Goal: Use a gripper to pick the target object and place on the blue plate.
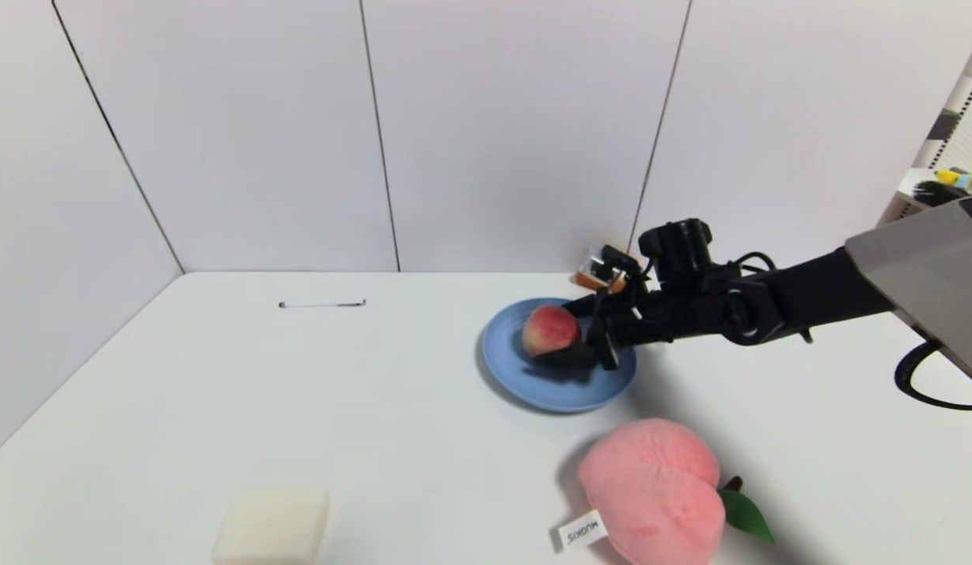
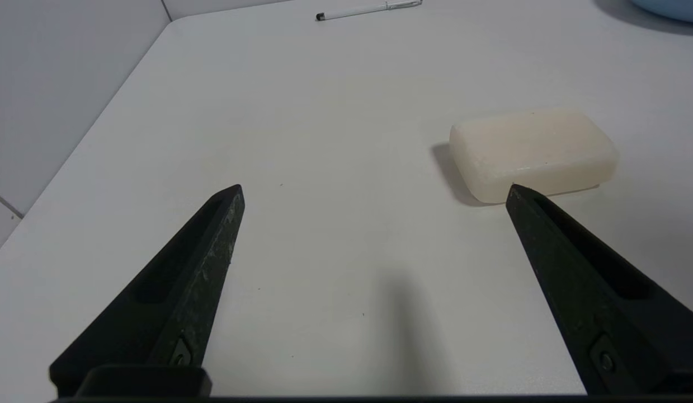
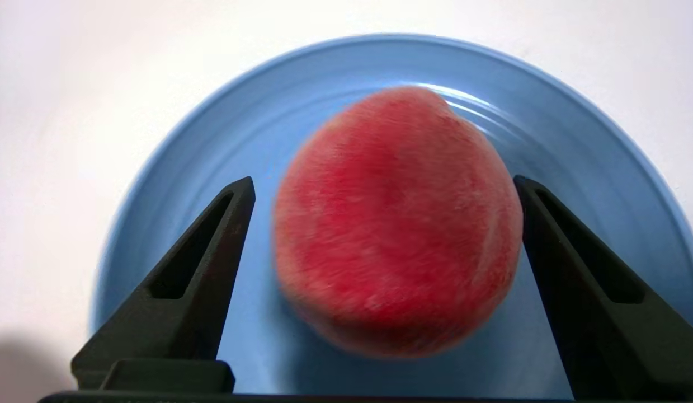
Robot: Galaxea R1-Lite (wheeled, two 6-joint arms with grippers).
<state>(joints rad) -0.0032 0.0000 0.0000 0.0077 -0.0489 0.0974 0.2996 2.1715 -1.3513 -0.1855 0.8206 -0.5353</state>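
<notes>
Toward the right of the head view, your right gripper is reaching in over the light-blue plate, its jaws spread around the small peach. In the right wrist view you are seeing a gap between one finger and the fruit, while the other finger is meeting its edge or sitting just beside it. The plate's raised rim is curving around all of this, with bare blue surface showing at its lower edge in the head view. Beyond the rim, open white tabletop is stretching to the left, as far as the side panel. The pink plush peach is taking up the lower right, near the plate but apart from it; a small orange-and-clear box is standing just behind the plate's far rim, partly hidden by the gripper. A white pen is lying at upper left, and a cream block is resting at lower left. Your left gripper is idling over the near left tabletop, jaws wide apart. The small peach is looking round and fuzzy, deep red fading to yellow-cream low on its left side.
</notes>
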